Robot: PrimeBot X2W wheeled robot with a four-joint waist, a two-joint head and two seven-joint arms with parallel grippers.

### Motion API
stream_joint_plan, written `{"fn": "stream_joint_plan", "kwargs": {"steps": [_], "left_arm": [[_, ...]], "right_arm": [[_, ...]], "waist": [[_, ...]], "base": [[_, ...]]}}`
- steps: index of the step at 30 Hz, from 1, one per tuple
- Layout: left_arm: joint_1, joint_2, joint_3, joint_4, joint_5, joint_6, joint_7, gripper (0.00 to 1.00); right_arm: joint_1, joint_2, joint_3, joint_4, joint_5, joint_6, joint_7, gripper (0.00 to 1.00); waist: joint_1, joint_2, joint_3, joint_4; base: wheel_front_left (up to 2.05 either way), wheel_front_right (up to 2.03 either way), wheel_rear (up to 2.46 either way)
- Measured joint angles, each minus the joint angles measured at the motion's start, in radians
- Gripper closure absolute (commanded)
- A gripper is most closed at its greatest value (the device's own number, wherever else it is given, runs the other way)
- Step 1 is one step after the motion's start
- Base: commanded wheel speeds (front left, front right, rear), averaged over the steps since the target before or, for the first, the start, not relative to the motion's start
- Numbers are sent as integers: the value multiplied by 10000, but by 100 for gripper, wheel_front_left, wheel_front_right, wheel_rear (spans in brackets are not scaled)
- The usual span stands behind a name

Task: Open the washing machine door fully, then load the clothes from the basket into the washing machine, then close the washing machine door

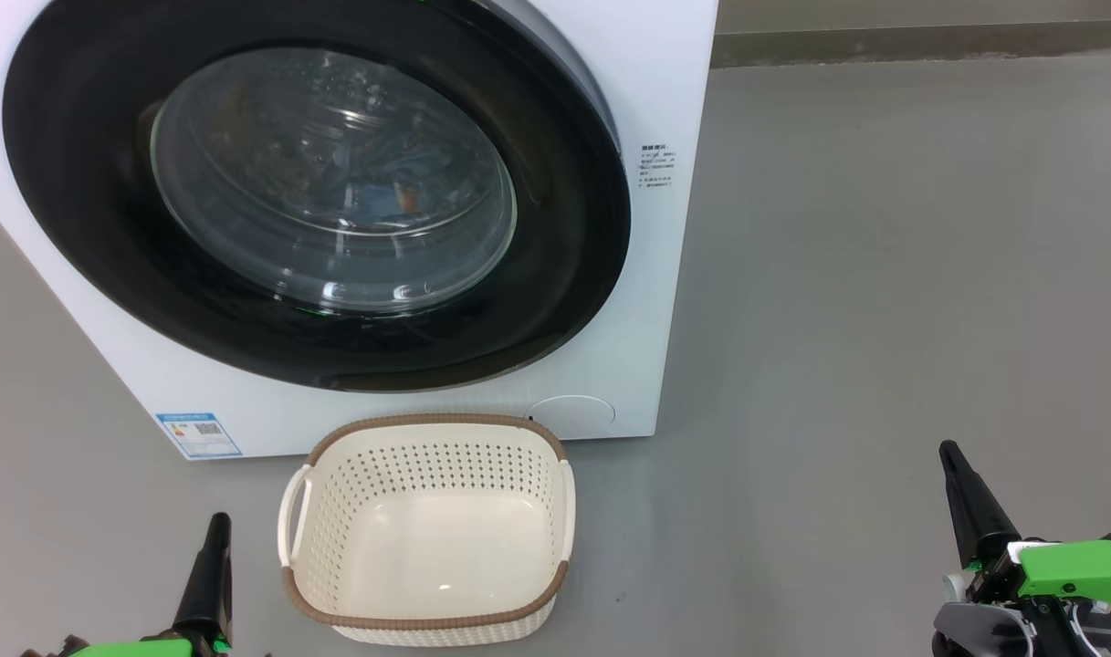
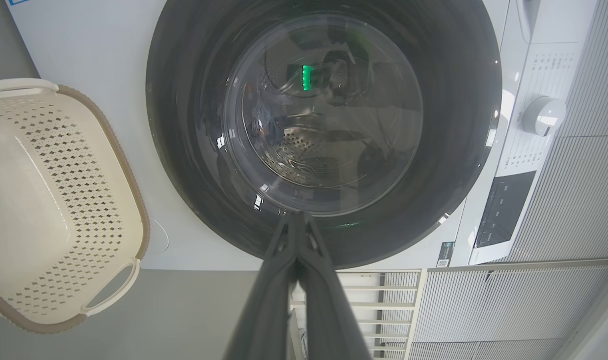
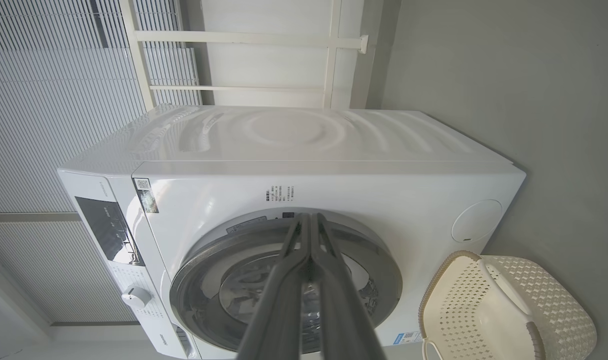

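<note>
On the grey floor [image 1: 884, 274] in front of the washing machine [image 1: 674, 109], the basket [image 1: 427, 424] sits just beside the machine's base with nothing in it, its pale bottom bare. Through the glass bowl of the washing machine door [image 1: 80, 228], a patch of light blue with a spot of orange shows inside the drum, which reads as the clothes [image 1: 386, 196] lying in the machine. The door appears to stand slightly ajar, its free edge off the front panel, its black rim over the opening. The left gripper [image 1: 215, 529] sits at the lower left of the head view, well apart from basket and door, and the left wrist view shows its jaws pressed together on nothing. The right gripper [image 1: 957, 465] sits at the lower right, also clear of everything, its jaws likewise together and empty in its own wrist view. Judged from this, the first two steps look done, and little seems left beyond pushing the door fully shut.
</note>
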Motion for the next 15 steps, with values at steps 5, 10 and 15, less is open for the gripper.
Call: {"fn": "stream_joint_plan", "kwargs": {"steps": [5, 10, 15], "left_arm": [[0, 0, 0, 0, 0, 0, 0, 100], [0, 0, 0, 0, 0, 0, 0, 100], [0, 0, 0, 0, 0, 0, 0, 100]], "right_arm": [[0, 2, 0, 0, 0, 0, 0, 100], [0, 2, -2, 0, 0, 0, 0, 100], [0, 2, -2, 0, 0, 0, 2, 100]], "waist": [[0, 0, 0, 0], [0, 0, 0, 0], [0, 0, 0, 0]], "base": [[0, 0, 0], [0, 0, 0], [0, 0, 0]]}}
